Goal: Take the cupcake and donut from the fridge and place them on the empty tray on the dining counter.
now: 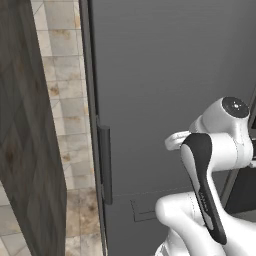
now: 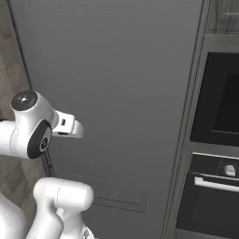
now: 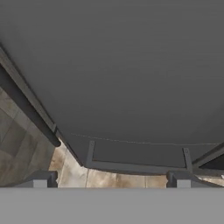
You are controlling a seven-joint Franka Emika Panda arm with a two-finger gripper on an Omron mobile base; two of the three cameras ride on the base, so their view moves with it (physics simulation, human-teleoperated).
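left base view has the fridge (image 1: 170,75) as a tall dark grey slab with its door shut flat, the vertical bar handle (image 1: 104,162) running down its left edge, and tiled floor (image 1: 65,75) showing in the gap between it and a wood-grain panel (image 1: 27,150). the right base view gives the same closed door beside a dark built-in oven (image 2: 214,135). judging from this, the task has barely begun: the door is not yet open, so the cupcake and donut should be shut away behind it, and nothing has reached the tray on the dining desk. left to do, as i read it: grab the handle, swing the door open, lift out each pastry and carry both over.

in the hand view the claw (image 3: 111,183) has its two fingertips (image 3: 40,180) standing wide apart, as open as they look able to go, with nothing between them and touching nothing. it faces the lower part of the door, the handle off to its left.
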